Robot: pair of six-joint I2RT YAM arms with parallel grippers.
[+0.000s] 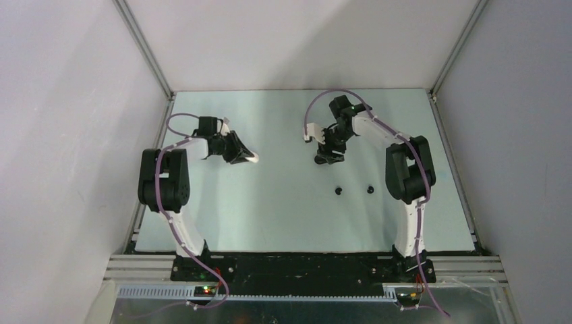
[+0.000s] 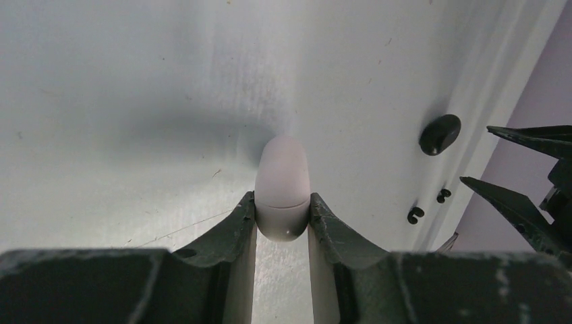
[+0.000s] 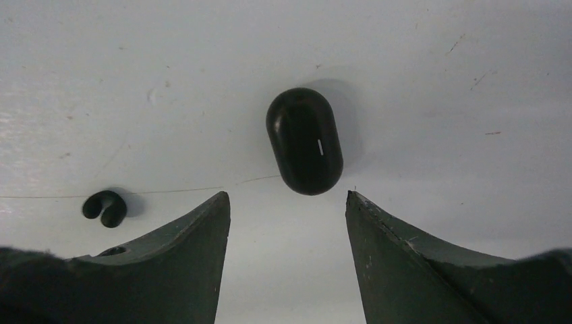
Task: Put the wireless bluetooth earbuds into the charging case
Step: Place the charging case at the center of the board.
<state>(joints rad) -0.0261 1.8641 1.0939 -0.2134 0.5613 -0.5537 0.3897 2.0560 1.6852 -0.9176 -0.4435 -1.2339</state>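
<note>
Progress toward insertion: none confirmed for the black set.

Left gripper has its fingers closed narrowly on the white case, pinching its rounded lower end at centre frame of the left wrist view. The lid seam reads as shut. Whether the case is clear of the table cannot be told.

Right gripper has its fingers spread wide with nothing between them. The black case lies on the table just beyond the fingertips, at upper centre of the right wrist view, and its lid appears closed.

The black earbuds lie loose on the table, side by side, right of centre in the overhead view and below the right gripper. One of the black earbuds shows at lower left of the right wrist view, well apart from the black case.

No white earbuds are visible in any view. Whether they sit inside the white case cannot be determined.

Assessment: the black case is not yet opened and both black earbuds are not yet seated. The white set is unverified. Most of the work appears outstanding.
</note>
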